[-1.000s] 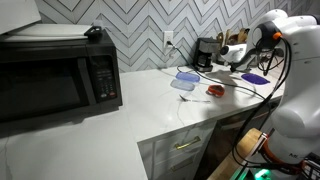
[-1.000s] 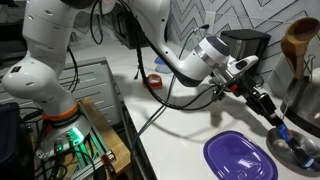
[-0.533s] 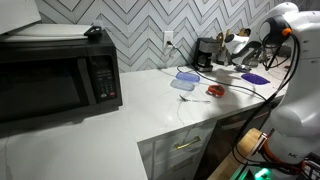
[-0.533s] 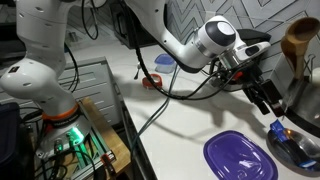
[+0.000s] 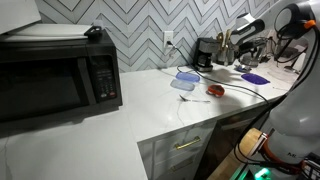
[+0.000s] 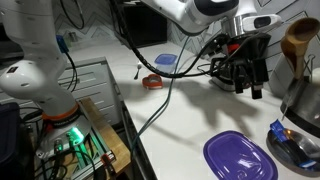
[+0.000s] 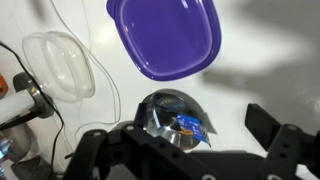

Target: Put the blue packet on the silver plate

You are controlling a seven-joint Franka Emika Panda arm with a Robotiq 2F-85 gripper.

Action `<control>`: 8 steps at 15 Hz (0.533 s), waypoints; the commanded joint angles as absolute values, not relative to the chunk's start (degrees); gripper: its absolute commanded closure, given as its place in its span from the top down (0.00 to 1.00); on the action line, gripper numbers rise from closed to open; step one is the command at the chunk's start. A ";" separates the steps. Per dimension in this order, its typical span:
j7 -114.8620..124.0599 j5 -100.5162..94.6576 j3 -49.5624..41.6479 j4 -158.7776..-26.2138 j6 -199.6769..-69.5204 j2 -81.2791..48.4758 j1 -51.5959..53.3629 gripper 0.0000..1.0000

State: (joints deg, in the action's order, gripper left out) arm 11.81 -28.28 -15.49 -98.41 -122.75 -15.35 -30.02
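Observation:
The blue packet (image 7: pixel 192 125) leans against the rim in the silver plate (image 7: pixel 160 108), free of my fingers. In an exterior view the blue packet (image 6: pixel 283 132) shows at the near rim of the silver plate (image 6: pixel 298 150), at the right edge. My gripper (image 7: pixel 175 134) is open and empty, hanging well above the plate, with one dark finger on each side of the wrist view. In both exterior views the gripper (image 6: pixel 249 86) (image 5: pixel 248 55) is raised above the counter, fingers pointing down.
A purple plate (image 7: pixel 165 38) (image 6: pixel 240 158) lies beside the silver one. A clear lid (image 7: pixel 60 65), a small red object (image 6: pixel 152 83) and a bluish dish (image 5: pixel 187 75) sit further along the counter. A coffee machine (image 5: pixel 205 52) stands at the wall and a microwave (image 5: pixel 55 80) on the far side.
The jaws have opened and let go of the blue packet, which now rests in the silver plate. The gripper has risen up and away from the plate.

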 commanded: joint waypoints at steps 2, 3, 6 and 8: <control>-2.12 -13.22 -17.58 -98.87 -113.05 -8.84 -28.73 1.00; -4.56 -10.55 -17.82 -99.98 -113.91 -6.96 -28.80 1.00; -4.26 -11.07 -19.17 -97.95 -114.67 -8.04 -27.40 1.00; -5.36 -10.16 -19.33 -99.08 -114.78 -6.09 -27.35 1.00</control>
